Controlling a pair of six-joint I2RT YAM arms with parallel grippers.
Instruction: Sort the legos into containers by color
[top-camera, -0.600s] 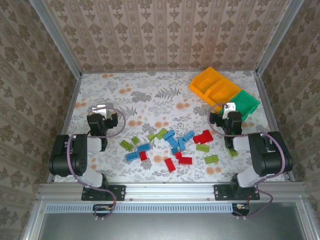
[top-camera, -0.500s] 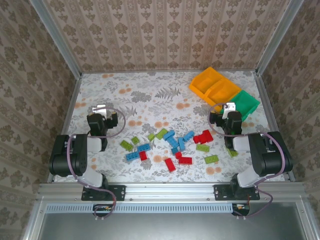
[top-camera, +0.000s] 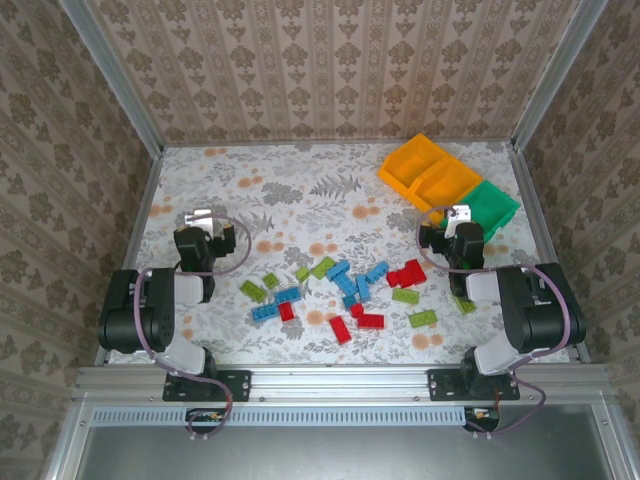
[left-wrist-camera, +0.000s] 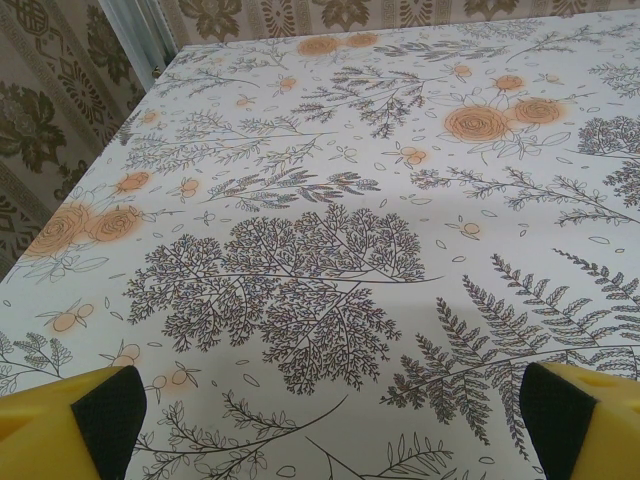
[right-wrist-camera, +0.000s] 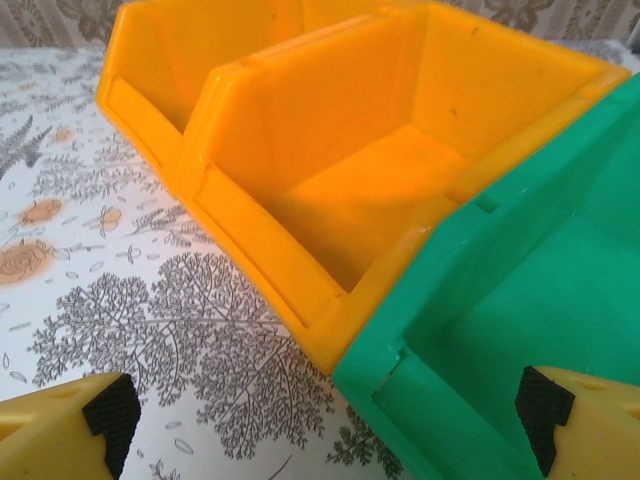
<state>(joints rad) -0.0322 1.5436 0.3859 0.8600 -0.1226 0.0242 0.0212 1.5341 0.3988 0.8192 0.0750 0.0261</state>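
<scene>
The legos (top-camera: 340, 290) lie scattered at centre, toward the front; the bins (top-camera: 412, 165) (two orange, one green) sit touching at the far right. The table (top-camera: 290, 190) bears a fern-and-flower print inside damask-papered walls (top-camera: 330, 60), and the left gripper (left-wrist-camera: 330, 420) and right gripper (right-wrist-camera: 322, 415) both gape empty.

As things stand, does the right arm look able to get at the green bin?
Probably yes. The right gripper hangs open just in front of the green bin, with nothing between them; the nearer orange bin beside it is not in the way.
</scene>
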